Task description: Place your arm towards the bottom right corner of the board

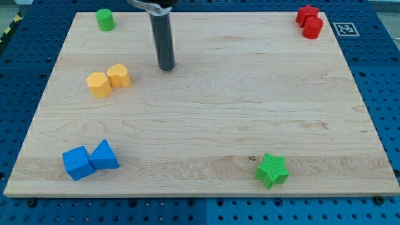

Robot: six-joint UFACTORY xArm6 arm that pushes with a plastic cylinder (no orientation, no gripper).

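Note:
My tip (pixel 166 67) rests on the wooden board (pixel 219 106) in the upper left part of the view. It stands right of two touching yellow blocks (pixel 108 80), a gap apart from them, and below-right of the green cylinder (pixel 105 19). The board's bottom right corner (pixel 390 190) is far from my tip. A green star-shaped block (pixel 272 170) lies near the bottom edge, right of centre.
Two touching red blocks (pixel 309 21) sit at the top right corner. A blue cube (pixel 77 163) and a blue triangular block (pixel 104 155) touch at the bottom left. A blue pegboard table (pixel 381 75) surrounds the board.

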